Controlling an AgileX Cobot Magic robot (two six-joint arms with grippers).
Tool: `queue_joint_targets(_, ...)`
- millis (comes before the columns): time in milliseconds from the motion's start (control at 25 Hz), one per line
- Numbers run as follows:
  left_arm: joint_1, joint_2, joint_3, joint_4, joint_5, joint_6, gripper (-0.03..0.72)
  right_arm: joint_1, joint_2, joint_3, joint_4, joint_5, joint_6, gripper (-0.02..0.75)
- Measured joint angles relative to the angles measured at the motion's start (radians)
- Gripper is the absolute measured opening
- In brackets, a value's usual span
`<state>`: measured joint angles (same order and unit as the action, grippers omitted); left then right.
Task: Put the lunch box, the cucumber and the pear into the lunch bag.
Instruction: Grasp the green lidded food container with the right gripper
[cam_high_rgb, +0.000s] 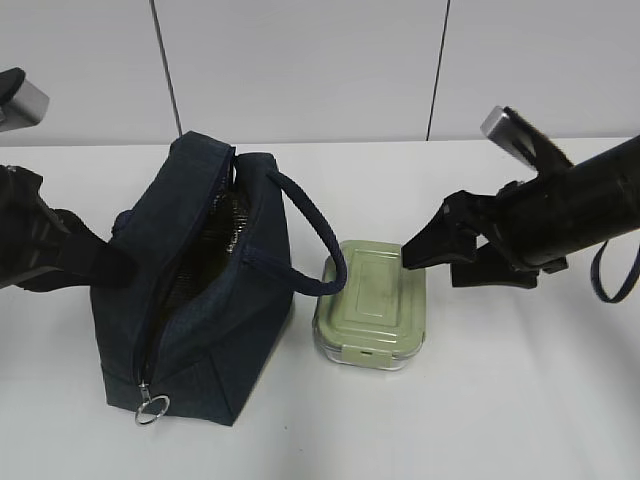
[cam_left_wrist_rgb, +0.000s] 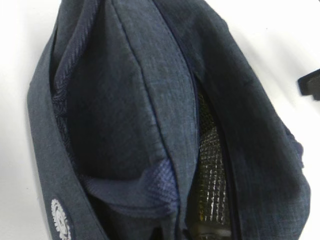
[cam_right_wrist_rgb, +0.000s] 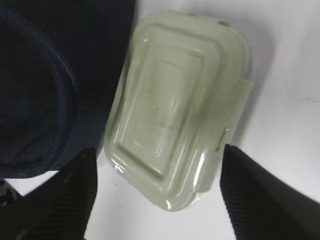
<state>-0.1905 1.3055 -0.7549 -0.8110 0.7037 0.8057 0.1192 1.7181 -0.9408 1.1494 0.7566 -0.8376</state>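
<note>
I have a plain white bench (cam_high_rgb: 520, 400) in front of me, with a pale panelled wall (cam_high_rgb: 300, 60) behind it, split by two dark seams. On the left, my left arm reaches in and its pincer (cam_high_rgb: 125, 268) sits against the left side of the lunch bag (cam_high_rgb: 190, 330); I cannot see its jaws in any view, and I take it as closed. The bag stands upright, its top gaping, dark quilted lining (cam_left_wrist_rgb: 212, 185) showing inside, the zipper's ring pull (cam_high_rgb: 152, 408) hanging at the near corner. Its loop handle (cam_high_rgb: 315, 235) arches over to the right and ends just beside the lunch box (cam_high_rgb: 370, 315). The box lies flat on the bench just right of the bag, green lid up. I cannot see the cucumber or the pear. On the right, my right pincer (cam_right_wrist_rgb: 157, 192) stands wide, its fingers still above and just short of the box, holding nothing. The handle is the nearest obstruction there.
</note>
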Motion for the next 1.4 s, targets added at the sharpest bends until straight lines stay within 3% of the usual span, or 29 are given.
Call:
queue_joint_targets(120, 0.0, 0.0, 0.0, 0.0, 0.0, 0.0, -0.015, -0.013, 0.084, 0.0, 0.104, 0.036, -0.074, 0.587)
queue_joint_targets(640, 0.0, 0.0, 0.0, 0.0, 0.002, 0.0, -0.015, -0.024, 0.25, 0.0, 0.327, 0.027, -0.249, 0.58)
queue_joint_targets(760, 0.0, 0.0, 0.0, 0.001, 0.003, 0.0, -0.015, -0.024, 0.283, 0.0, 0.352, 0.035, -0.259, 0.524)
queue_joint_targets(840, 0.0, 0.0, 0.0, 0.001, 0.003, 0.0, -0.015, -0.025, 0.294, -0.002, 0.379, 0.073, -0.26, 0.409)
queue_joint_targets(960, 0.0, 0.0, 0.0, 0.001, 0.004, 0.0, -0.015, -0.027, 0.298, -0.005, 0.388, 0.075, -0.252, 0.328)
queue_joint_targets(1160, 0.0, 0.0, 0.0, 0.002, 0.004, 0.0, -0.015, -0.067, 0.268, 0.002, 0.358, 0.064, -0.243, 0.326)
queue_joint_targets(1400, 0.0, 0.0, 0.0, 0.002, 0.004, 0.0, -0.015, -0.207, 0.104, 0.011, 0.182, 0.033, -0.171, 0.326)
